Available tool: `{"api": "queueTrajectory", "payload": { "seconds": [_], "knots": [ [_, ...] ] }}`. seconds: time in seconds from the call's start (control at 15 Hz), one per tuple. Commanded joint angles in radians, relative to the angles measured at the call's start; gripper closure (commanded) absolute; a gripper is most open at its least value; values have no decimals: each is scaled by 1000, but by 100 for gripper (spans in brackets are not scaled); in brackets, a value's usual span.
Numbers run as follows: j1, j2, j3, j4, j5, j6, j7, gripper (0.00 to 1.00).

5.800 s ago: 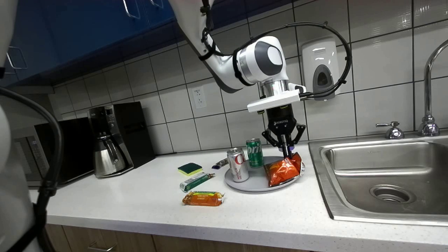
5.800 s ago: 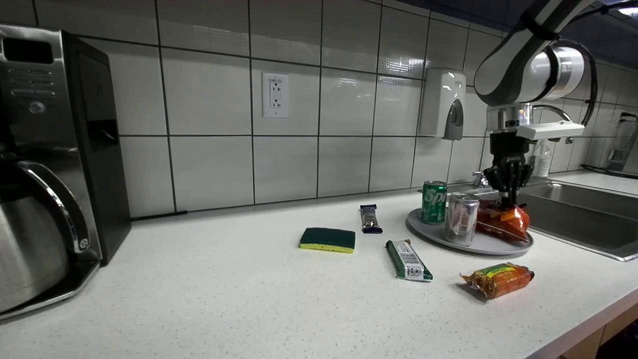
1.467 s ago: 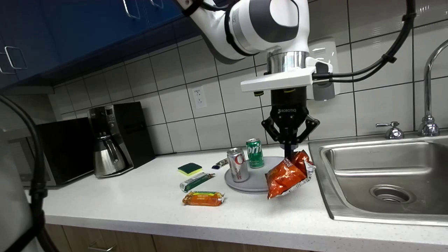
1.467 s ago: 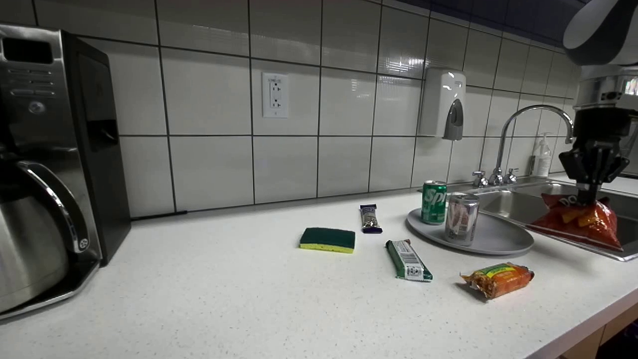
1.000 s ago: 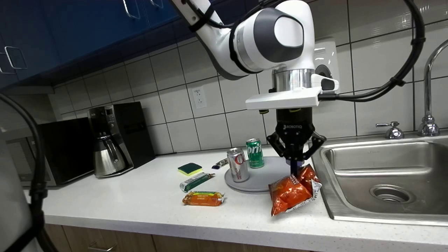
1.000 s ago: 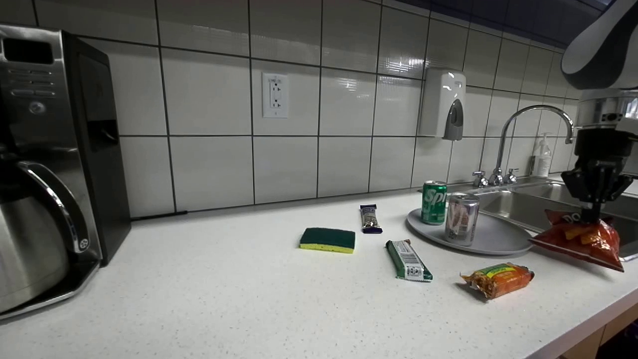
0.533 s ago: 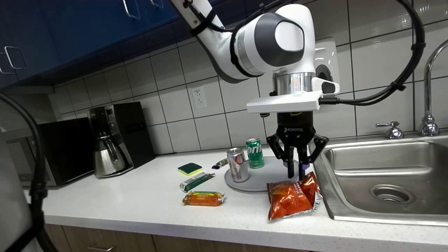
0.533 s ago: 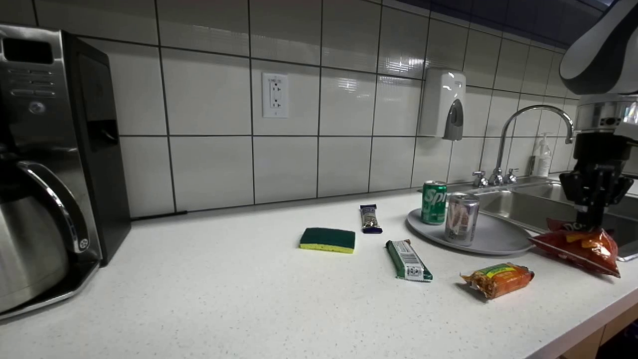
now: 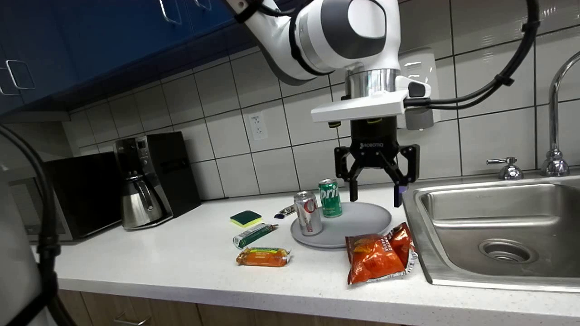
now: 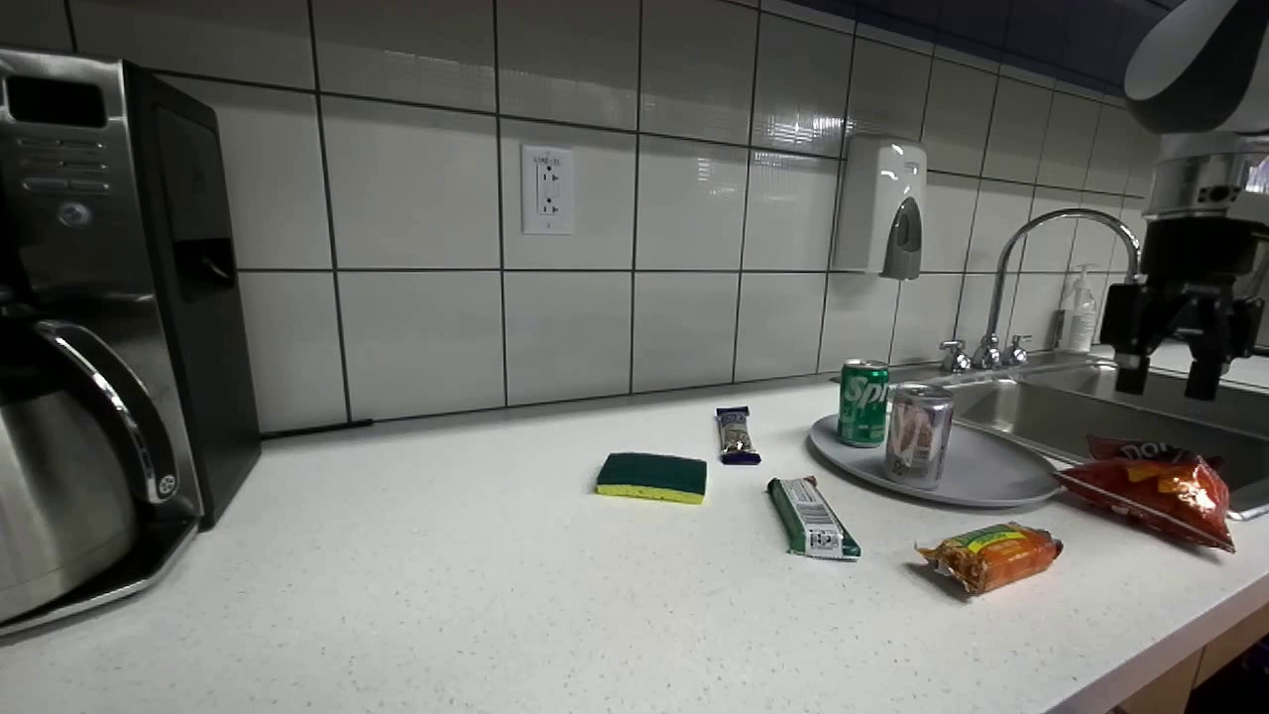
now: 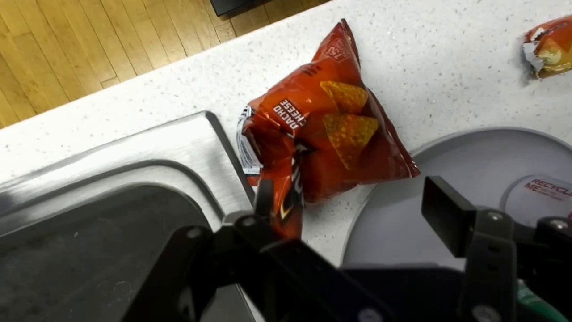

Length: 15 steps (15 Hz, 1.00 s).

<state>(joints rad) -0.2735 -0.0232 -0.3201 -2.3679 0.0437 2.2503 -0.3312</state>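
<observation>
A red-orange chip bag (image 9: 378,256) lies on the white counter, between the grey plate (image 9: 362,226) and the sink rim (image 9: 421,235). In the wrist view the bag (image 11: 330,120) shows its printed front, and one corner overlaps the plate's edge; whether they touch I cannot tell. My gripper (image 9: 376,200) hangs above the bag and the plate's near side, jaws wide apart with nothing between them. An exterior view also shows the gripper (image 10: 1167,387) apart from the bag (image 10: 1160,491) below. On the plate stand a silver can (image 9: 308,215) and a green can (image 9: 330,199), both upright.
Left of the plate lie an orange bar (image 9: 263,256), a green bar (image 9: 255,235), a dark-wrapped bar (image 10: 737,434) and a sponge (image 10: 651,477). A coffee maker (image 9: 140,199) stands farther left. A faucet (image 9: 555,131) rises behind the sink; a soap dispenser (image 10: 885,208) hangs on the wall.
The bag went from the plate to the counter beside the sink in my gripper, which came down with it. The jaws then spread, let it go and rose, leaving the bag lying there.
</observation>
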Motion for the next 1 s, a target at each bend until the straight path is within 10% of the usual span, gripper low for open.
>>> {"api": "queueTrajectory", "payload": {
  "seconds": [0.0,0.93],
  "knots": [
    [1,-49,15,29,-7,-71,8,0],
    [65,12,74,138,34,-81,-1,0]
  ]
}}
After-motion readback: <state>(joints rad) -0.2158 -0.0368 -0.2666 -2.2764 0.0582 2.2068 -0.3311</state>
